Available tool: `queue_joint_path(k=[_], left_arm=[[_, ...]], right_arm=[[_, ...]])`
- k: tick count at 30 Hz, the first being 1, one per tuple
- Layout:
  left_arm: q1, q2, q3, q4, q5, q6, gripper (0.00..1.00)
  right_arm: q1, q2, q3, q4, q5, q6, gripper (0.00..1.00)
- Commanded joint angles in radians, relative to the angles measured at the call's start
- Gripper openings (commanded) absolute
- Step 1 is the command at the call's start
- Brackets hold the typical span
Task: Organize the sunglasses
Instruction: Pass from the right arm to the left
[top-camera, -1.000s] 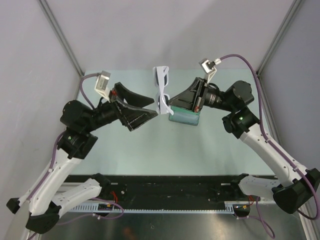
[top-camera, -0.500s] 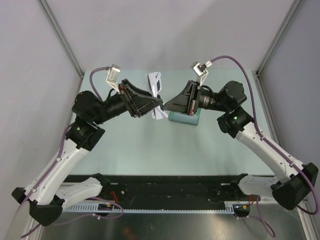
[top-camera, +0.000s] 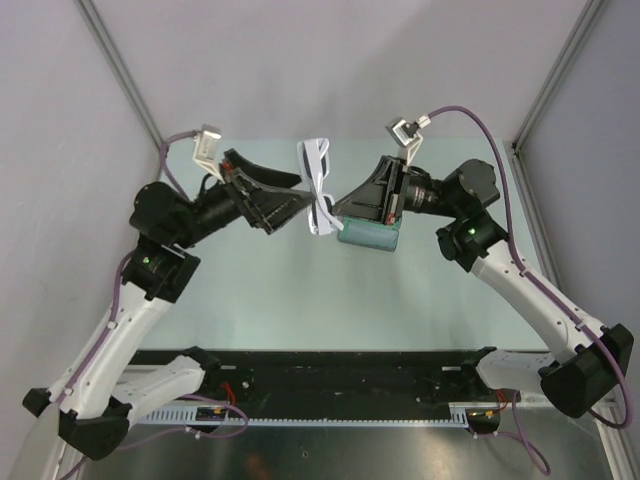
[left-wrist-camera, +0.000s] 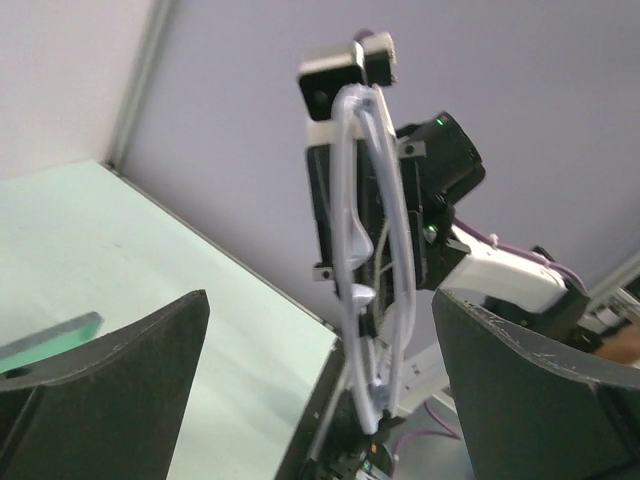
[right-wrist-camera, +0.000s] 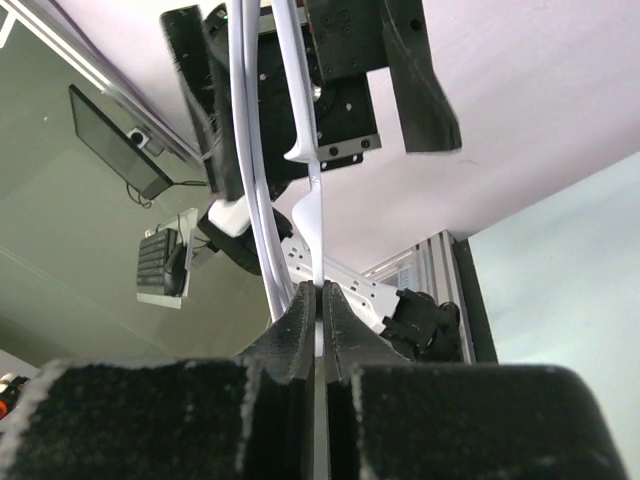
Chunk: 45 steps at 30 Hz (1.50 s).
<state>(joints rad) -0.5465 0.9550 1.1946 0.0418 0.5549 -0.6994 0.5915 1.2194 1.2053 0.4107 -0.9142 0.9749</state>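
One pair only: sunglasses (top-camera: 318, 187), white frame, up in mid-air between both arms, well clear of tabletop (top-camera: 300, 290). Pinched by a thin white part in right end effector (right-wrist-camera: 316, 300), fingers pressed together on it. Stands roughly upright, edge-on in right wrist view. Probably held this way to offer the frame sideways to the other arm. Left end effector (top-camera: 300, 200) spread wide, nothing in it, mouth aimed at the sunglasses, near but apart. Reads as a handover set-up, or a try at folding the temple arms; cannot tell which. Grey-green case (top-camera: 370, 238) flat on tabletop, just beneath right end effector; likely the destination. Cannot tell whether temple arms folded or open.
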Motion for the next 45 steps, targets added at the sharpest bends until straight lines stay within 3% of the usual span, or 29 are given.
queue_joint_path(k=[1, 6, 12, 15, 20, 22, 26, 33, 40, 45], left_arm=[[0.113, -0.051, 0.045, 0.026, 0.036, -0.018, 1.00], [0.203, -0.056, 0.079, 0.035, 0.186, -0.037, 1.00], [0.206, -0.025, 0.099, 0.092, 0.351, -0.089, 1.00], [0.206, -0.018, 0.102, 0.110, 0.379, -0.101, 0.99], [0.203, -0.012, 0.102, 0.122, 0.359, -0.141, 0.94], [0.189, 0.005, 0.100, 0.122, 0.333, -0.175, 0.90], [0.145, 0.030, 0.094, 0.122, 0.277, -0.199, 0.67], [0.125, 0.039, 0.079, 0.113, 0.244, -0.215, 0.40], [0.125, 0.028, 0.071, 0.064, 0.226, -0.183, 0.36], [0.125, 0.028, 0.071, 0.024, 0.209, -0.150, 0.24]], right_arm=[[-0.042, 0.005, 0.031, 0.157, -0.089, 0.114, 0.00], [-0.074, 0.031, 0.031, 0.385, -0.178, 0.281, 0.00], [-0.079, 0.081, 0.031, 0.701, -0.219, 0.533, 0.00], [-0.075, 0.103, 0.031, 0.760, -0.213, 0.597, 0.00], [-0.062, 0.098, 0.031, 0.699, -0.216, 0.540, 0.00], [-0.049, 0.083, 0.031, 0.584, -0.206, 0.475, 0.00], [-0.015, 0.071, 0.031, 0.400, -0.183, 0.329, 0.00], [0.002, 0.071, 0.031, 0.361, -0.152, 0.283, 0.00], [0.005, 0.069, 0.031, 0.300, -0.141, 0.231, 0.00], [0.007, 0.065, 0.031, 0.241, -0.138, 0.189, 0.00]])
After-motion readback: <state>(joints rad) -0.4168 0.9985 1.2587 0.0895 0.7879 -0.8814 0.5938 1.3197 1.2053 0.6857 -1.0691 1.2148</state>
